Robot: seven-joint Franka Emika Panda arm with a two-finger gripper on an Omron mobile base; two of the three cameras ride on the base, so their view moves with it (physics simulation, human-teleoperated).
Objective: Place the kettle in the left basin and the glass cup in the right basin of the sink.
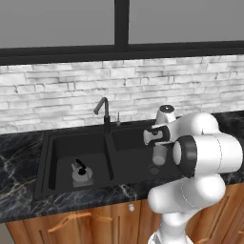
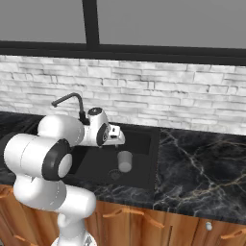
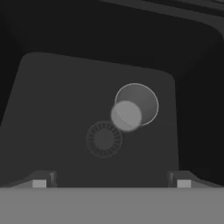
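Observation:
The silver-grey kettle (image 1: 81, 172) with its black handle sits upright on the floor of the left basin (image 1: 62, 155) of the black sink (image 1: 44, 162). The pale translucent glass cup (image 1: 159, 154) (image 2: 125, 161) (image 3: 133, 106) is upright in the right basin (image 1: 131, 143) (image 2: 96, 166) (image 3: 57, 109), just beside the round drain (image 3: 103, 139). My gripper (image 1: 158, 142) (image 2: 119, 142) (image 3: 111, 183) hangs above that basin, open, its fingers well apart and nothing between them. The cup is below the fingertips and apart from them.
The dark curved faucet (image 1: 104, 112) (image 2: 72, 101) rises behind the divider, close to my hand. Black marble counter (image 2: 202, 168) surrounds the sink, with a white brick wall (image 1: 57, 90) behind and wooden cabinet fronts (image 1: 95, 221) below.

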